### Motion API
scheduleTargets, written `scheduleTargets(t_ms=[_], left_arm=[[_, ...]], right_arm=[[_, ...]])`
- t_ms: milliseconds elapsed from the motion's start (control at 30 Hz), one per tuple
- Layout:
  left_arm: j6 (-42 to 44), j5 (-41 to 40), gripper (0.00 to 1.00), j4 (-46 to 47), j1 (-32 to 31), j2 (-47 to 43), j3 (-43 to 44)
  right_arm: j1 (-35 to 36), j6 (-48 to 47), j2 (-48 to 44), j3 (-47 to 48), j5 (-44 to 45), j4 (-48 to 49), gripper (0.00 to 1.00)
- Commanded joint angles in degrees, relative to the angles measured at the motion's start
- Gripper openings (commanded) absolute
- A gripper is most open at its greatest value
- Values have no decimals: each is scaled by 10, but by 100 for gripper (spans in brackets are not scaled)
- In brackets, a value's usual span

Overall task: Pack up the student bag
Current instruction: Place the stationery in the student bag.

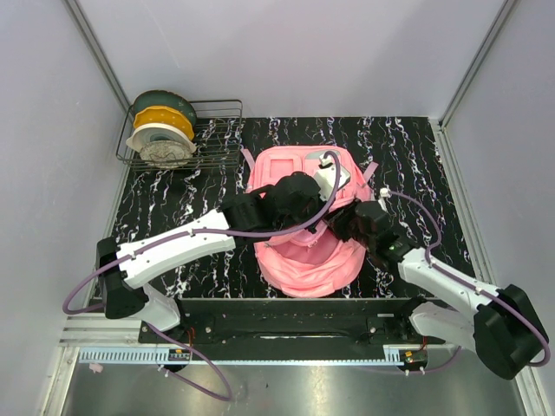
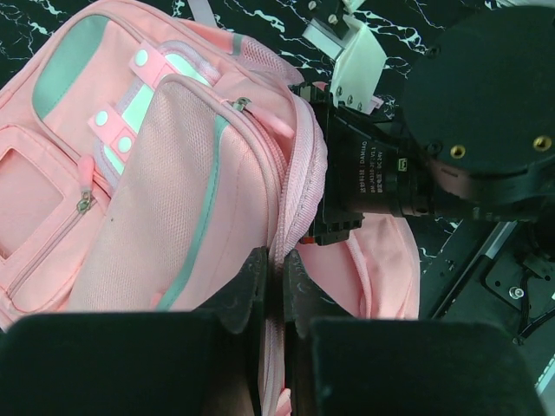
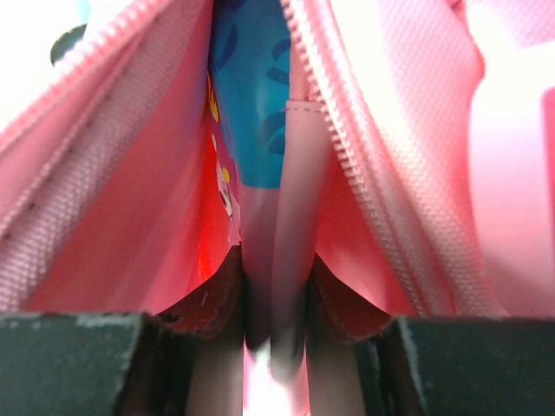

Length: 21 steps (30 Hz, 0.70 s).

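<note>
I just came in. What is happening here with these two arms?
Both arms are working on the pink student bag. The left claw pinches the zipper edge of its main opening. The right claw is closed on a blue and pink printed item between two zipper rows, inside the bag's opening. The bag is open, not yet zipped.

I'm looking into a lab test cell: pale walls [image 1: 286, 52] on metal framing [image 1: 98, 52] box in a black marbled bench [image 1: 416, 156], left arm [image 1: 173, 247] and right arm [image 1: 442, 277] bolted along a rail [image 1: 286, 316] at the bottom, wire rack [image 1: 217, 130] upper left.
</note>
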Motion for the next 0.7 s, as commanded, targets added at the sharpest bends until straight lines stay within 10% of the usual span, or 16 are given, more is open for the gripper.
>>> scheduleTargets(t_ms=[0, 367, 667], left_arm=[[-22, 29, 0, 102, -13, -29, 49], [-31, -14, 0, 107, -11, -49, 15], [-45, 9, 0, 127, 9, -58, -11]], right_arm=[[7, 39, 6, -22, 114, 161, 8], [7, -36, -94, -43, 38, 76, 61], [7, -98, -259, -12, 52, -128, 77]])
